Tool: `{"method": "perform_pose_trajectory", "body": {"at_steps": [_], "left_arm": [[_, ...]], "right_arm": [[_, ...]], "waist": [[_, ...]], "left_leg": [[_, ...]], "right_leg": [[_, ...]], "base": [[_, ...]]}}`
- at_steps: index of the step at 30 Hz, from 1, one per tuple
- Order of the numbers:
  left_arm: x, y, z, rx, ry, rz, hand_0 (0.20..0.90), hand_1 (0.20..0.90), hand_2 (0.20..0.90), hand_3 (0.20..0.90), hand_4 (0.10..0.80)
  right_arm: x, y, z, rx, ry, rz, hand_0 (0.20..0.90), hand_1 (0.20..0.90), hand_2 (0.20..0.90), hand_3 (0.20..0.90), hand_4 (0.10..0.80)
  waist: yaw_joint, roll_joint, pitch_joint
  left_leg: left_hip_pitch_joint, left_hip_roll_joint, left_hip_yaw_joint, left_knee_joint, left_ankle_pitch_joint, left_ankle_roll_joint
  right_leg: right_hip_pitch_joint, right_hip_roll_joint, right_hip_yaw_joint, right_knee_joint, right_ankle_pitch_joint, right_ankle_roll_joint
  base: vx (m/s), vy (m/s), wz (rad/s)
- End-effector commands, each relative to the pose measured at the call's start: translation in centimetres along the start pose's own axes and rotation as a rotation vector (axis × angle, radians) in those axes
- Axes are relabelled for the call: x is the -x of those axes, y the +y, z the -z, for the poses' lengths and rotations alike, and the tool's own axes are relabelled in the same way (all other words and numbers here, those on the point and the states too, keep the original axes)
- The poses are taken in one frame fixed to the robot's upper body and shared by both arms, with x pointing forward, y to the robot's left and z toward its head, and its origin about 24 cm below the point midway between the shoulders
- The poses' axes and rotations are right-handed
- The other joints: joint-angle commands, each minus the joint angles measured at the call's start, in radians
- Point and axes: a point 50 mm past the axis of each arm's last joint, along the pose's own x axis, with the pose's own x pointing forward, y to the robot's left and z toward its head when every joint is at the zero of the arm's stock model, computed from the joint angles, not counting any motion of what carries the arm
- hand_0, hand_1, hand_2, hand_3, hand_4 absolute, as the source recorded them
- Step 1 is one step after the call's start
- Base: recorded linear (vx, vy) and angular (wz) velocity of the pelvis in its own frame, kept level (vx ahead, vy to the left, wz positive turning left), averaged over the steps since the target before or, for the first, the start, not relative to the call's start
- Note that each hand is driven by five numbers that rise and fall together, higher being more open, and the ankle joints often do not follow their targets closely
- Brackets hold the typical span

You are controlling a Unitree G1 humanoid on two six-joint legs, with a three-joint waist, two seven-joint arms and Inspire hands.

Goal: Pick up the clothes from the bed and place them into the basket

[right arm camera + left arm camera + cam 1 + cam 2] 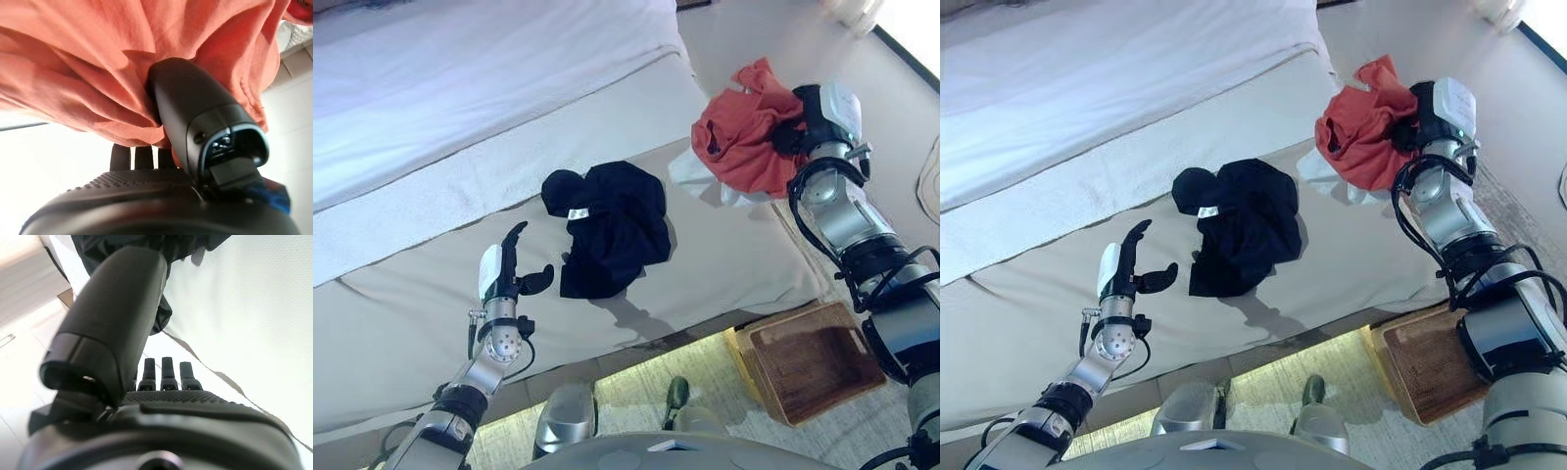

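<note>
My right hand [793,129] is shut on an orange-red garment [744,132] and holds it up above the bed's right corner; in the right wrist view the thumb [195,105] presses into the cloth [98,73]. A black garment [612,225] lies crumpled on the grey bedspread [724,255] near the middle. My left hand [509,269] is open, fingers straight, just left of the black garment and apart from it; it also shows in the left wrist view [122,318]. A wooden basket [813,362] stands on the floor at the bed's lower right, below my right arm.
A white garment [690,171] lies on the bed under the lifted orange one. White bedding [480,69] covers the far part of the bed. Pale floor runs along the bed's right side.
</note>
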Motion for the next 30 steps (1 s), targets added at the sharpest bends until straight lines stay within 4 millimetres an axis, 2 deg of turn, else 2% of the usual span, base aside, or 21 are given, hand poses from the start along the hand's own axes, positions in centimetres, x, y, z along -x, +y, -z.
{"method": "perform_pose_trajectory", "body": {"at_steps": [1,10,17,21,30], "left_arm": [[0.2,0.8,0.3,-0.033,-0.053,-0.002,0.9,0.9,0.9,0.9,0.8],[0.4,1.2,0.7,-0.029,-0.039,0.003,0.9,0.9,0.9,0.9,0.8],[0.2,1.1,0.5,-0.021,-0.04,0.014,0.9,0.9,0.9,0.9,0.8],[0.2,1.2,0.6,-0.023,-0.034,0.015,0.9,0.9,0.9,0.9,0.8],[0.0,1.2,0.6,-0.028,-0.046,0.036,0.9,0.9,0.9,0.9,0.8]], "right_arm": [[-1.2,-2.8,-2.3,-0.065,-0.111,0.119,0.3,0.3,0.3,0.2,0.1],[-1.0,-1.4,-0.3,-0.098,-0.012,0.052,0.3,0.3,0.3,0.2,0.1],[-0.6,-1.1,2.5,-0.096,0.094,0.025,0.3,0.3,0.3,0.2,0.1],[0.0,-1.8,4.6,-0.074,0.147,0.049,0.3,0.3,0.3,0.2,0.1],[1.7,-4.4,8.5,-0.037,0.208,0.12,0.3,0.3,0.3,0.2,0.1]], "waist": [[0.042,-0.058,-0.153],[0.04,-0.056,-0.153],[0.013,-0.054,-0.154],[-0.016,-0.054,-0.153],[-0.111,-0.058,-0.152]], "left_leg": [[-0.012,0.024,-0.027,0.003,-0.085,-0.054],[-0.005,0.026,-0.022,0.003,-0.088,-0.058],[0.01,0.034,0.005,0.003,-0.094,-0.057],[0.021,0.044,0.033,0.003,-0.098,-0.059],[0.059,0.061,0.1,0.003,-0.112,-0.063]], "right_leg": [[-0.035,-0.034,-0.009,0.022,-0.069,0.049],[-0.023,-0.031,-0.01,0.004,-0.065,0.048],[-0.025,-0.027,0.012,0.003,-0.065,0.05],[-0.027,-0.023,0.033,0.003,-0.063,0.051],[-0.04,-0.001,0.121,0.006,-0.06,0.055]], "base": [[0.0,0.0,0.0],[0.005,-0.007,0.03],[-0.012,-0.001,-0.11],[-0.017,0.0,-0.13],[0.001,-0.003,-0.23]]}}
